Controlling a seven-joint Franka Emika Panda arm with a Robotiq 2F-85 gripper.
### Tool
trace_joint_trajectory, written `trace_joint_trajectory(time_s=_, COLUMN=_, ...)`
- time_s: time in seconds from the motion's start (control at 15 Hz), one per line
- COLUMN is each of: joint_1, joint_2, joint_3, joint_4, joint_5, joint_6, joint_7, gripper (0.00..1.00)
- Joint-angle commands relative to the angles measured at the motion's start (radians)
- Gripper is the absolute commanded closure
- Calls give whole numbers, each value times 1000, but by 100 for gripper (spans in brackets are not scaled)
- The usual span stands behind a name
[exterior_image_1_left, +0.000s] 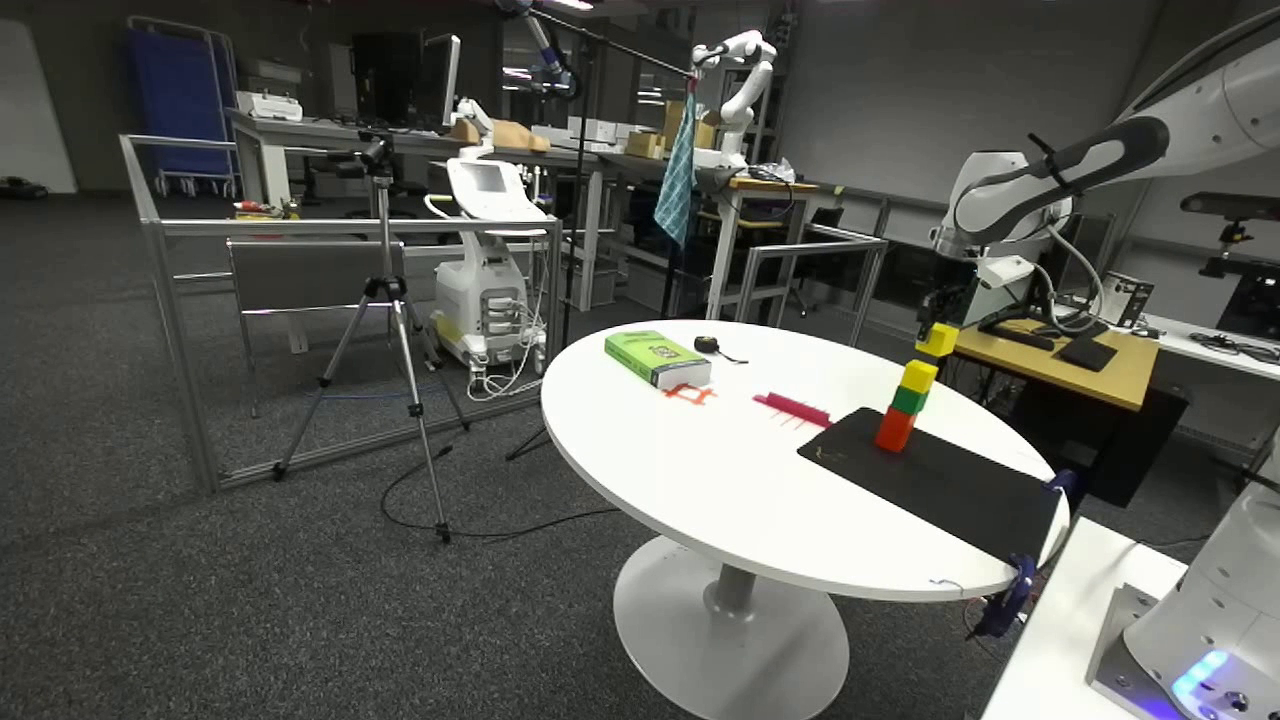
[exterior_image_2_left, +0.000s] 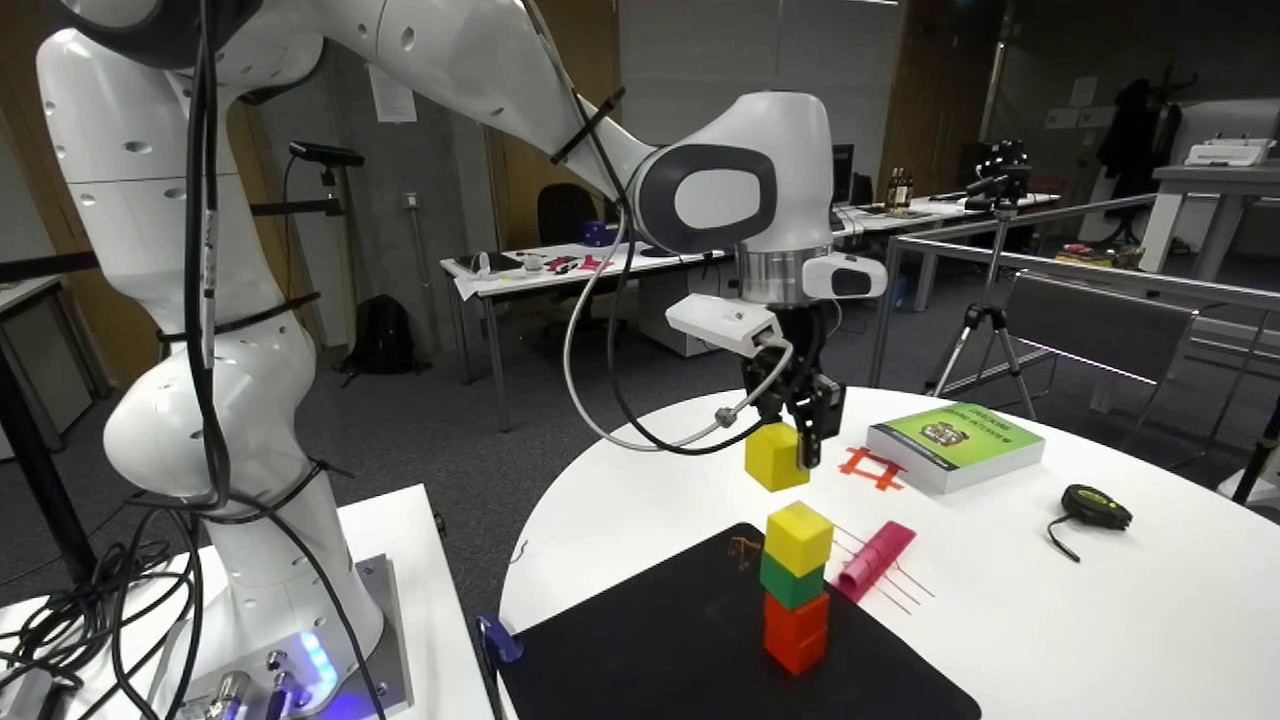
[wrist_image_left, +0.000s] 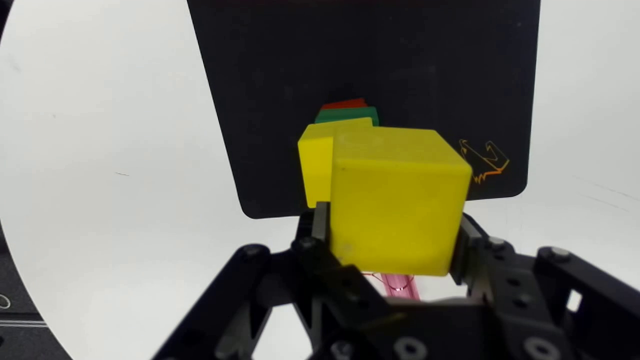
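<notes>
- A yellow block (exterior_image_2_left: 772, 460) is being clasped in mid-air by the gripper (wrist_image_left: 395, 227)
- Near it but apart, a second yellow block (exterior_image_2_left: 798, 537) is being borne by a green block (exterior_image_2_left: 791, 585), with red blocks (exterior_image_2_left: 796, 632) beneath, on a black mat (exterior_image_2_left: 660, 640)
- A green book (exterior_image_2_left: 955, 448) and a tape measure (exterior_image_2_left: 1095, 507) are being supported by the white table (exterior_image_2_left: 620, 510)

Our wrist view shows a stacked yellow block (wrist_image_left: 317, 162) partly hidden behind the held cube (wrist_image_left: 399, 215), the mat (wrist_image_left: 370, 55) cropped on top.
</notes>
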Motion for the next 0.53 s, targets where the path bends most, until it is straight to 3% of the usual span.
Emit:
trace_joint_trajectory(time_s=0.0, joint_1=-8, joint_2=7, joint_3=-5, joint_4=12, joint_5=-8, joint_6=15, joint_7=-12, gripper=69)
trace_joint_trajectory(time_s=0.47, joint_1=-13, joint_2=39, joint_3=-14, joint_4=21, joint_5=-23, joint_6=28, joint_7=-12, gripper=69)
